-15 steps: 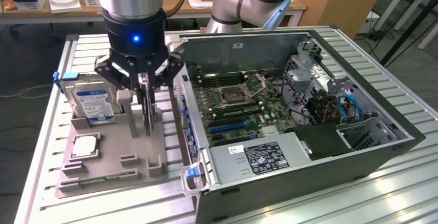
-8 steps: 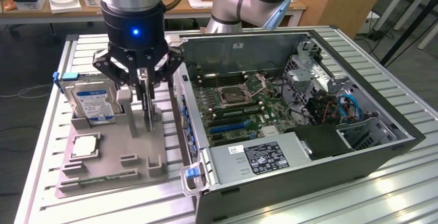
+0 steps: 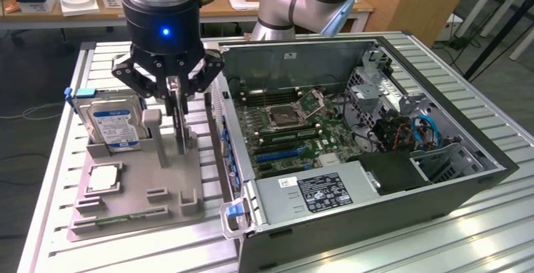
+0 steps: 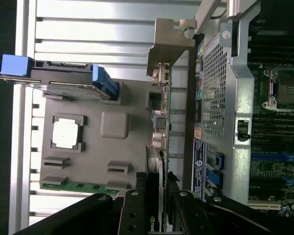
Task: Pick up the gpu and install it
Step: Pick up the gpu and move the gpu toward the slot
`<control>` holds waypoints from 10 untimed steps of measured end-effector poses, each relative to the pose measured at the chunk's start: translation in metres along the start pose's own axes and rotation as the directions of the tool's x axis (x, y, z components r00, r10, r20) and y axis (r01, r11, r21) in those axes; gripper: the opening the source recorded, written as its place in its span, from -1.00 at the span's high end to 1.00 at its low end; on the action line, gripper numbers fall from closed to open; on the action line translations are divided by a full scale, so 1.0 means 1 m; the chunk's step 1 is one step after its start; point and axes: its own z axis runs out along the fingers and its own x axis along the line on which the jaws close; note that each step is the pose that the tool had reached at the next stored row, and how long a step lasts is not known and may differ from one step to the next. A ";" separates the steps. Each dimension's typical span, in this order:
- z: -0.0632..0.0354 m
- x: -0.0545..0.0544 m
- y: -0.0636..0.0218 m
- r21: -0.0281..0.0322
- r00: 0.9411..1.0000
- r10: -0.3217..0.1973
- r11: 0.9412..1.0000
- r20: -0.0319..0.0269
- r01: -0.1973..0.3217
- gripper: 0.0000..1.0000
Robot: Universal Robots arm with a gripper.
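While the gripper (image 3: 172, 101) clamps the gpu (image 3: 180, 132) (edge-on here), pickup seems in hand; clearing the grey holder (image 3: 134, 205) calls for a straight lift.

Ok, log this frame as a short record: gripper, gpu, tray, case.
gripper: closed on the gpu
gpu: upright, edge-on, over the grey tray, outside the case
grey tray: also carries the hard drive and processor chip
case: open, motherboard exposed
task status: gpu gripped, not installed
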 end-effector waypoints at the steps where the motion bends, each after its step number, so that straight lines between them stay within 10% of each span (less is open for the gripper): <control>1: -0.0023 0.000 0.0002 -0.003 1.000 -0.001 1.000 0.000 0.001 0.47; 10: -0.0206 0.000 0.0014 -0.015 1.000 -0.003 1.000 0.000 0.003 0.47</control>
